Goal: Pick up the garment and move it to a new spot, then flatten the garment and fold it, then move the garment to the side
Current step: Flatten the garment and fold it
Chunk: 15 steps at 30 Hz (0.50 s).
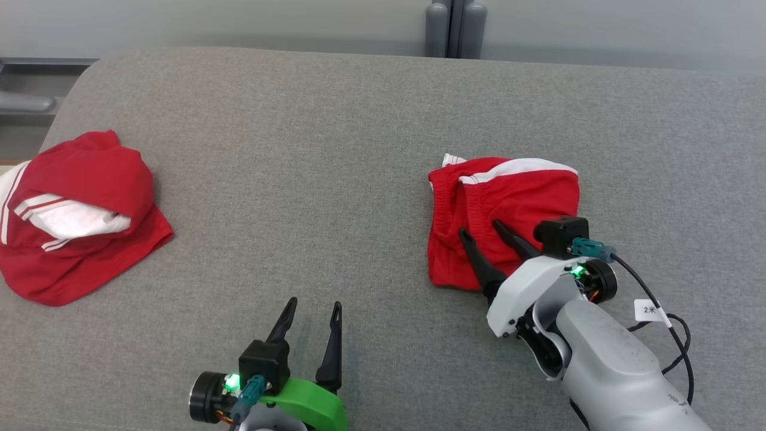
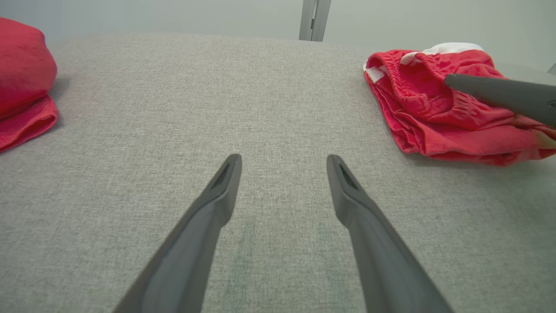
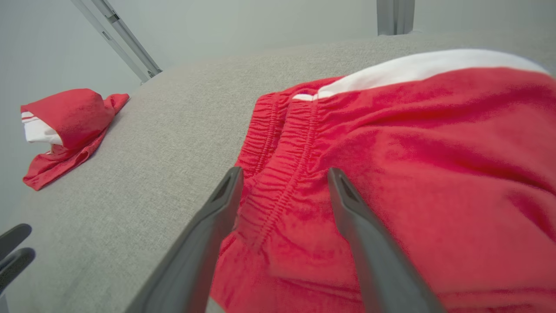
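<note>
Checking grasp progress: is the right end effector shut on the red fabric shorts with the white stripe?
No, the right end effector stands open over the red fabric shorts.

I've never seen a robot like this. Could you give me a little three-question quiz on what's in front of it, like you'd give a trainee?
1. True or false: the left hand is shut on a garment.
2. Multiple choice: the open right hand sits over which part of the red shorts? A) the white stripe B) the gathered elastic waistband C) a button
3. Fill in: ___ red garments lie on the grey padded surface.

Key: 1) False: it is open, over bare surface. 2) B. 3) Two: the shorts and a crumpled red-and-white garment at the robot's left.
</note>
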Motion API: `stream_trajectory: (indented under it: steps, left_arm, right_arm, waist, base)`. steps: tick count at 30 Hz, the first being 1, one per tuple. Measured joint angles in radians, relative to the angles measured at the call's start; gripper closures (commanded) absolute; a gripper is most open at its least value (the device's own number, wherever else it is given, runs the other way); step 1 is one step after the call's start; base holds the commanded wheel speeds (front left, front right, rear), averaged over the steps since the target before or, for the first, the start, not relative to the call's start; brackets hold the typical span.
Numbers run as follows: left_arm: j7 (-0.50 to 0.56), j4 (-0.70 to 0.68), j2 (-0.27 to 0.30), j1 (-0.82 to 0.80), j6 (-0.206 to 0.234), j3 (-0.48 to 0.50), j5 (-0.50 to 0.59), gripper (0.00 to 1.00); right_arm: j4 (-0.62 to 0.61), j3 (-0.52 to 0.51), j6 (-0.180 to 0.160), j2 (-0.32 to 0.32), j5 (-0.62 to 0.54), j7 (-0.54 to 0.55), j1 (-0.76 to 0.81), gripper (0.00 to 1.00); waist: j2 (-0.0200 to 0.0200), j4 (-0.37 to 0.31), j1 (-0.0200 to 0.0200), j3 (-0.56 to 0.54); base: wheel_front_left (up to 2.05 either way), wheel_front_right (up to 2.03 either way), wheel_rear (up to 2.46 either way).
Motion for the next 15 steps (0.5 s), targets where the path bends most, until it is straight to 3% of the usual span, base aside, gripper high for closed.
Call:
stream_trajectory:
  steps: [4, 6, 7, 9, 10, 15]
  left_arm:
    - [0.0, -0.001, 0.0, -0.001, 0.001, -0.013, -0.008, 0.0]
    - [0.0, -0.001, 0.0, -0.002, 0.001, -0.015, -0.009, 0.0]
    - [0.0, -0.001, 0.0, -0.002, 0.002, -0.015, -0.01, 0.0]
    - [0.0, 0.0, 0.0, -0.009, 0.002, -0.015, -0.013, 0.0]
    - [0.0, 0.0, 0.0, -0.012, 0.002, -0.015, -0.013, 0.0]
    - [0.0, 0.002, 0.0, -0.016, 0.002, -0.015, -0.013, 0.0]
  right_arm:
    - [0.056, 0.026, 0.0, 0.0, 0.014, 0.004, -0.022, 0.0]
    - [0.077, 0.043, 0.0, 0.0, 0.021, 0.003, -0.023, 0.31]
    - [0.084, 0.047, 0.0, 0.0, 0.024, -0.001, -0.024, 0.58]
    - [0.099, 0.056, 0.0, 0.0, 0.031, -0.006, -0.03, 0.94]
    - [0.106, 0.059, 0.0, 0.0, 0.034, -0.01, -0.034, 1.0]
    - [0.141, 0.071, 0.0, -0.001, 0.056, -0.024, -0.043, 1.0]
  waist:
    - [0.0, 0.016, 0.0, 0.01]
    - [0.0, 0.02, 0.0, 0.015]
    - [0.0, 0.021, 0.0, 0.016]
    - [0.0, 0.022, 0.0, 0.018]
    - [0.0, 0.021, 0.0, 0.018]
    - [0.0, 0.019, 0.0, 0.018]
  base:
    - [0.0, 0.0, 0.0]
    - [0.0, 0.0, 0.0]
    - [0.0, 0.0, 0.0]
    - [0.0, 0.0, 0.0]
    - [0.0, 0.0, 0.0]
    - [0.0, 0.0, 0.0]
